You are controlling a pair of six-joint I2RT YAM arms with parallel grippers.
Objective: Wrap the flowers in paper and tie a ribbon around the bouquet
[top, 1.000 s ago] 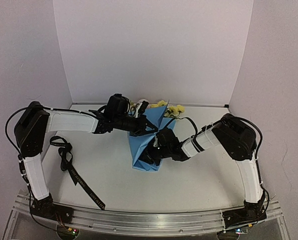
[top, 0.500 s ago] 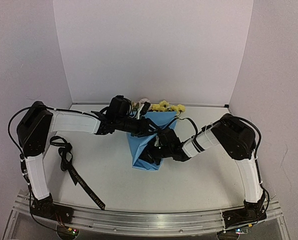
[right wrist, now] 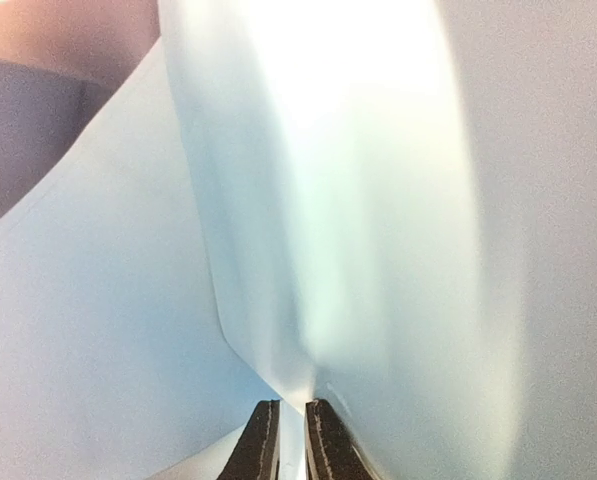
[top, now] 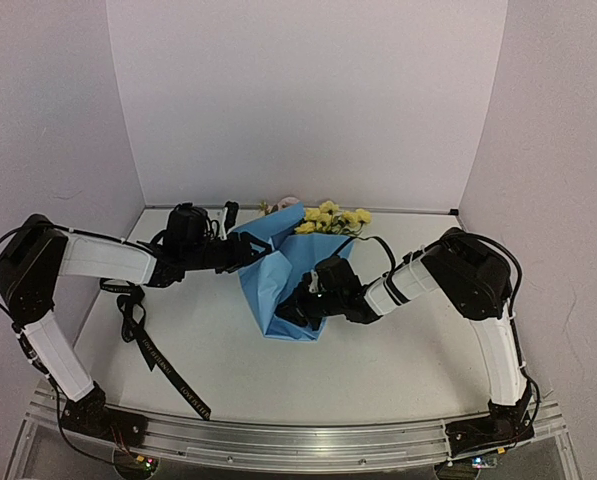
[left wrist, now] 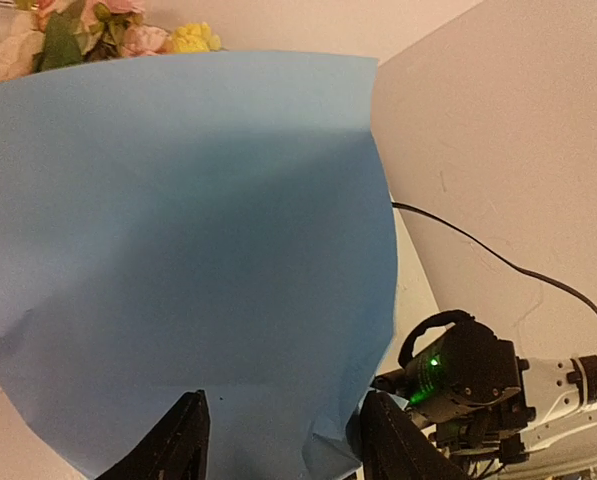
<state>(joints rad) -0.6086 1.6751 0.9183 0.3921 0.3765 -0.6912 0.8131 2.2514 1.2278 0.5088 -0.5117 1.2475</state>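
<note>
1. The ribbon (top: pixel 154 352) lies in a loose line on the table (top: pixel 408 375) at the front left, well apart from the paper. It is black with pale lettering along it, too small to read.
2. The paper (top: pixel 274 283) stands mid-table as a loose cone, light blue face outward, with its narrow end toward the front.
3. The flowers (top: pixel 330 217), yellow with a little pale pink, show over the paper's top edge, near the back wall (top: pixel 308 100).
4. The left gripper (top: pixel 246 250) sits at the paper's upper left edge. Its fingers (left wrist: pixel 183 440) are spread wide and the sheet's lower edge lies between them, not pinched.
5. The right gripper (top: pixel 296 305) is low on the paper's right side, its fingertips (right wrist: pixel 266 430) nearly together, clamped on a fold of the sheet.
6. Broad tabletop shows between the paper and the front rail (top: pixel 298 440), and to the right beneath the right arm. Walls stand close on three sides.
</note>
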